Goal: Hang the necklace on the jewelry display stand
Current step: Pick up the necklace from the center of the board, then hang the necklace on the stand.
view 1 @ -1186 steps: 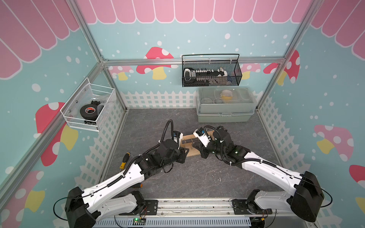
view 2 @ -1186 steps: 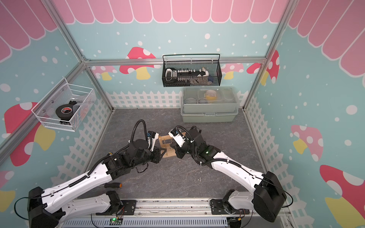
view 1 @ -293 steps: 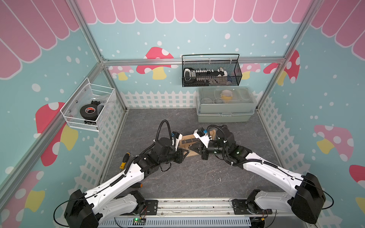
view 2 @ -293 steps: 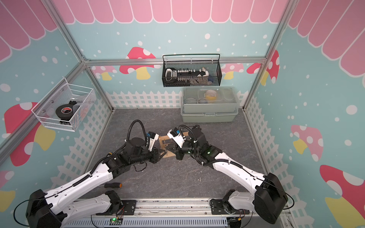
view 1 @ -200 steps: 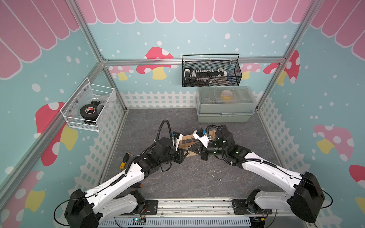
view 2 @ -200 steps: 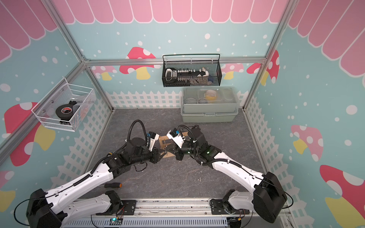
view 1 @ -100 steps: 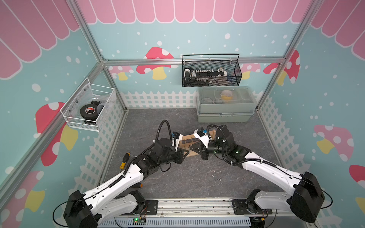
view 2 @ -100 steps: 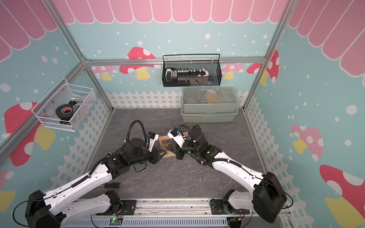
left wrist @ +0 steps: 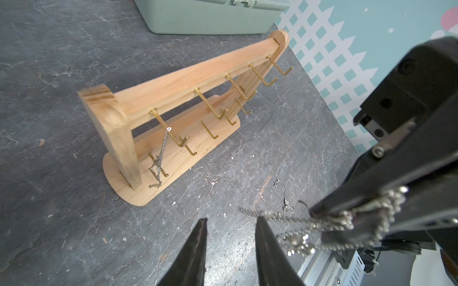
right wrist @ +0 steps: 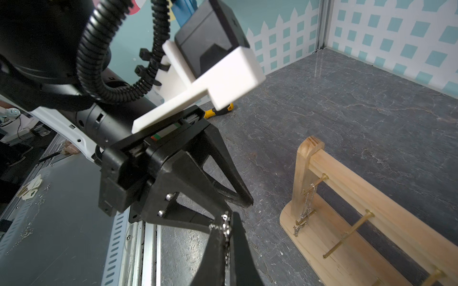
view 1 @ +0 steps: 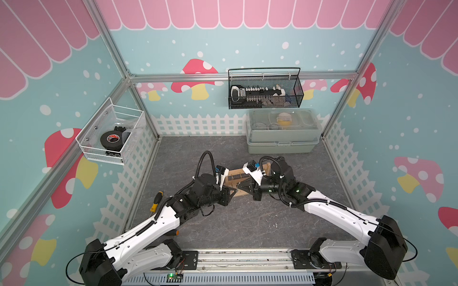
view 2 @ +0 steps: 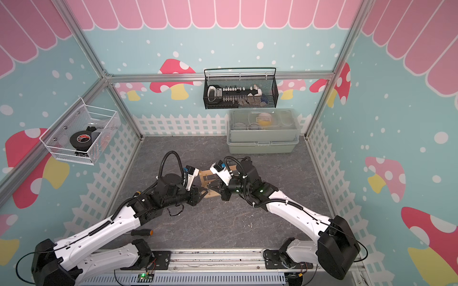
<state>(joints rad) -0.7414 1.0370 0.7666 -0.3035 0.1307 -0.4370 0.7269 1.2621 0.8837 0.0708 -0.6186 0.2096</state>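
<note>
Both grippers are being held together just near of the stand, likely for a handover or to spread the loop. Necklace is being pinched, bunched, in the closed right gripper, clear of the floor. Left gripper is being held part-open, empty, just beside it. Hung chain is occupying a left-end hook; loose chain is lying on the floor.

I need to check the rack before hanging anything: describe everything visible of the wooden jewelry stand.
The jewelry display stand is pale wood: oblong base, two round-topped uprights, rails carrying two rows of gold L-hooks. It stands upright on the grey table. A thin chain hangs from an end hook down to the base.
</note>
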